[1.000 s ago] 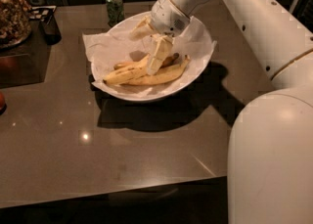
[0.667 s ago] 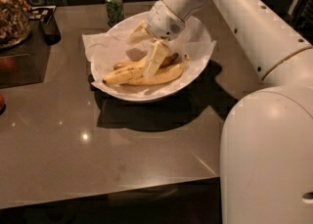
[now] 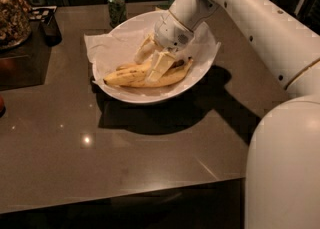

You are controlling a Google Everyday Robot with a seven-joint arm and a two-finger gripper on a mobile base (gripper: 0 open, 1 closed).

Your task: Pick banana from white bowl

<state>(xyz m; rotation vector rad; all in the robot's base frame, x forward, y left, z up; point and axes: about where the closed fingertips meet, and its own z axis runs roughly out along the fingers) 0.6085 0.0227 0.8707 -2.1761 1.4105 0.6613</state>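
The white bowl [image 3: 207,65], lined with crumpled white paper, stands at the back middle of the dark table. In it lies the long speckled yellow banana [image 3: 125,76], with its tip to the left. A paler banana [image 3: 176,76] lies against it and a smaller one [image 3: 125,66] lies behind. My gripper [image 3: 151,58] reaches down into the bowl from the upper right. It is open. One finger [image 3: 143,49] is behind the bananas and the other finger [image 3: 159,66] lies over their middle. The bananas rest in the bowl.
A green can [image 3: 116,6] stands just behind the bowl's left rim. A dark container [image 3: 50,25] and a glass bowl of food [image 3: 12,15] are at the far left. My white arm and base [image 3: 282,163] fill the right side. The table's front edge [image 3: 125,198] is near.
The gripper has come down a little further into the bowl, so that its front finger now lies over the bananas. The bananas and the bowl have not moved.
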